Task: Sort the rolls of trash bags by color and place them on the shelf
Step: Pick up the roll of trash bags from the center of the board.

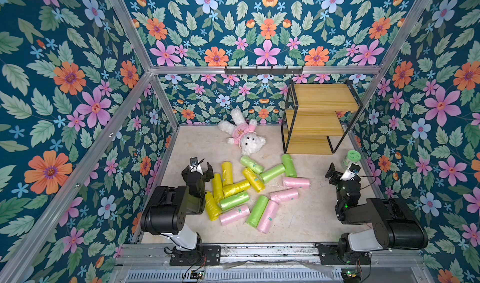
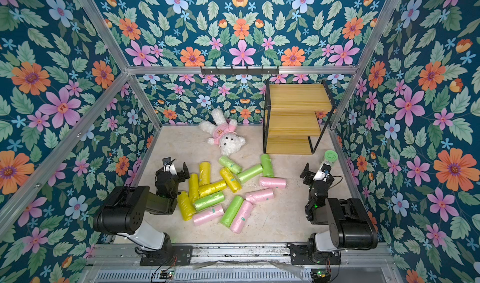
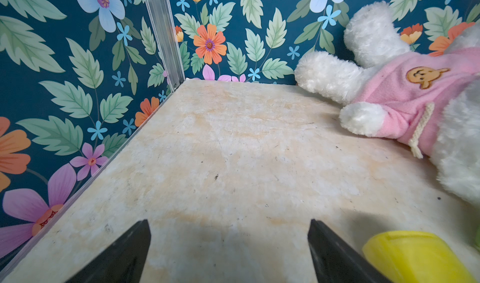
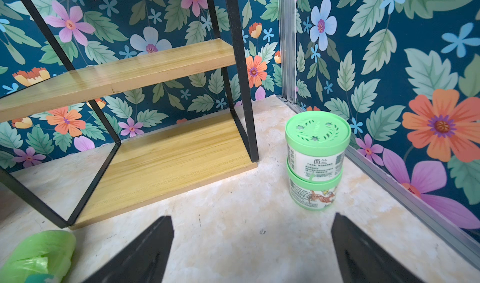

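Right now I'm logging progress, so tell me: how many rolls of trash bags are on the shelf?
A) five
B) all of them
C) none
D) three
C: the boards of the shelf are bare, and the rolls of trash bags lie scattered on the tabletop in front of it.

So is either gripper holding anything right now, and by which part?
Nothing is held: the left gripper and right gripper are both open and empty.
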